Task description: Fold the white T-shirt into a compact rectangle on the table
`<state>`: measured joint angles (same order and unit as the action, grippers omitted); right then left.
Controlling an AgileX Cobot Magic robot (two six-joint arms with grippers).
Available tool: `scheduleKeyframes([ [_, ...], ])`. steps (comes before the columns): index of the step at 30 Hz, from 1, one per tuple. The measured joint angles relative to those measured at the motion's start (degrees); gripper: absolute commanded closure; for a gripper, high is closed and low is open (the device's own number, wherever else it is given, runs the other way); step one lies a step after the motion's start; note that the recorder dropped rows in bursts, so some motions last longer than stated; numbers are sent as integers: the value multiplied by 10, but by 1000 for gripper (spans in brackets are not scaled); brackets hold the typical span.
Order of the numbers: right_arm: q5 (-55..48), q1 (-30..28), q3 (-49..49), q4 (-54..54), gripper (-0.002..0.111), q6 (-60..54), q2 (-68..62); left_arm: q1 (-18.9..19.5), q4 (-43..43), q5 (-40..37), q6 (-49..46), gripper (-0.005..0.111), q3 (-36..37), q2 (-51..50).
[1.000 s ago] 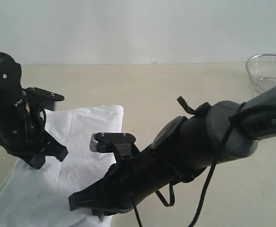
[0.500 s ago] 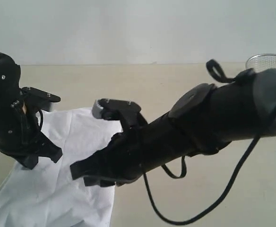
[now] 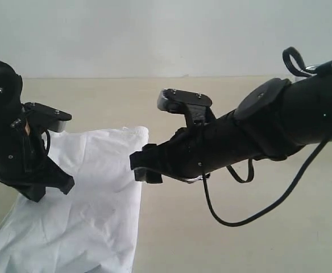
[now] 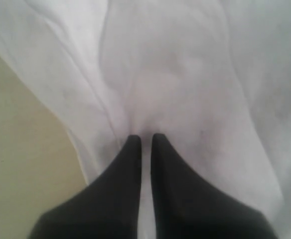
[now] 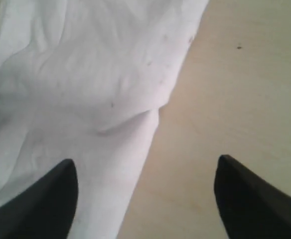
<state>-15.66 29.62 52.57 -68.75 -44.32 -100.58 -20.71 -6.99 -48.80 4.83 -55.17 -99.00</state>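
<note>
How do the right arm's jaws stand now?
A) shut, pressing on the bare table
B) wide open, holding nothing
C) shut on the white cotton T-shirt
B: the right wrist view shows the right jaws far apart, with only the white cotton T-shirt and the pale beige table between them.

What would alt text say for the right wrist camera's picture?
A wrinkled white T-shirt lies on a pale beige table, its edge crossing the picture. The right gripper hangs open above it, holding nothing, one black finger over cloth and the other over bare table.
</note>
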Motion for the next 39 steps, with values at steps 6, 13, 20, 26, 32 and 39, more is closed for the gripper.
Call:
scheduleKeyframes([
  [6, -131, 0, 59, -2, 37, 38, -64, 0, 5, 4, 0, 102, 0, 0],
  [13, -231, -37, 90, 0, 37, 50, -124, 0, 8, 4, 0, 102, 0, 0],
  [20, -262, -69, 90, -5, 37, 38, -130, 0, 9, 4, 0, 102, 0, 0],
  [26, -291, -69, 91, -58, 37, -4, -171, 0, 9, 4, 0, 102, 0, 0],
  [32, -320, -69, 91, -138, 37, -49, -200, 0, 9, 4, 0, 102, 0, 0],
  [39, -310, -62, 92, -173, 37, -71, -205, 0, 9, 4, 0, 102, 0, 0],
])
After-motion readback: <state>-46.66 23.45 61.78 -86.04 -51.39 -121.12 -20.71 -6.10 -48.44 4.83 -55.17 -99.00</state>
